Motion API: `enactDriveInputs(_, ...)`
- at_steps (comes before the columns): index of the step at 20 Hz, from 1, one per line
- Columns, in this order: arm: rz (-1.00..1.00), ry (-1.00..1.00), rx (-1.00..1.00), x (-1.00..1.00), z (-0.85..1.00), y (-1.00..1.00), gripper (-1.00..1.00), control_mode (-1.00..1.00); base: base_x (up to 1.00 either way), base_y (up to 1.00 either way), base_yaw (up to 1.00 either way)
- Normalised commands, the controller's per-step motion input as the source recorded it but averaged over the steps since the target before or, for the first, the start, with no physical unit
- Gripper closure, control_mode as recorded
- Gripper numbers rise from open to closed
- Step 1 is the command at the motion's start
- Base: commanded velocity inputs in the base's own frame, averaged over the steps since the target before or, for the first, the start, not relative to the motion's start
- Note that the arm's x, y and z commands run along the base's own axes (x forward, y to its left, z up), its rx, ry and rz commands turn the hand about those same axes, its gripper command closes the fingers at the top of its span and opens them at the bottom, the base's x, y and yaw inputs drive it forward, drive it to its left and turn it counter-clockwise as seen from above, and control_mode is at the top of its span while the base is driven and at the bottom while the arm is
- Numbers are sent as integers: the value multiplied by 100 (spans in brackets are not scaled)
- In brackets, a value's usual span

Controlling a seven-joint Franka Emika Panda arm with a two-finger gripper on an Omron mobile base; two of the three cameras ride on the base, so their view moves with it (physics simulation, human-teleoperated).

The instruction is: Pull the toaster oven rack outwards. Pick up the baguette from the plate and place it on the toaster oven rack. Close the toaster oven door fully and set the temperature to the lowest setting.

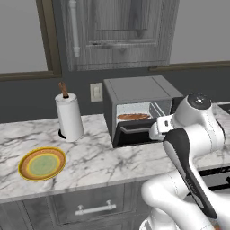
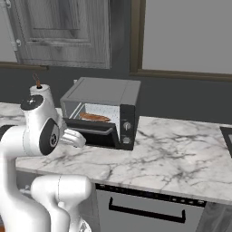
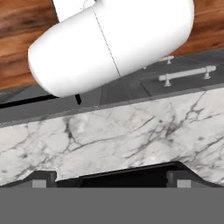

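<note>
The dark grey toaster oven [image 1: 134, 90] [image 2: 108, 90] stands on the marble counter. Its door [image 1: 134, 134] [image 2: 90, 131] hangs half open, tilted outwards. Inside, the brown baguette [image 1: 133, 117] [image 2: 95, 117] lies on the wire rack [image 2: 84, 118]. The yellow-orange plate [image 1: 42, 164] sits bare at the counter's front left. My gripper [image 1: 158, 130] [image 2: 77, 138] [image 3: 111, 180] is at the door's free edge, and its fingertips [image 3: 43, 178] stand wide apart, open. A dark edge lies low between them in the hand view. Two round knobs [image 2: 127, 126] sit on the oven's right panel.
A white paper towel roll [image 1: 69, 117] [image 2: 38, 90] stands left of the oven. A wall outlet [image 1: 96, 92] is between them. A dark cooktop [image 2: 226, 140] lies at the far right. Drawers with bar handles [image 1: 95, 208] run under the counter.
</note>
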Motion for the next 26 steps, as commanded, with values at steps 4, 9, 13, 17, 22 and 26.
enactDriveInputs(4,13,-1,4,51,-43,22,-100,-100,0,0,0)
enactDriveInputs(9,9,-12,5,35,-40,25,-100,-100,0,0,0)
enactDriveInputs(13,3,-16,6,42,-33,18,-100,-100,0,0,0)
enactDriveInputs(17,0,-18,4,42,-40,9,-100,-100,0,0,0)
enactDriveInputs(22,0,-17,3,51,-38,10,-100,-100,0,0,0)
enactDriveInputs(26,0,-15,4,60,-29,10,-100,-100,0,0,0)
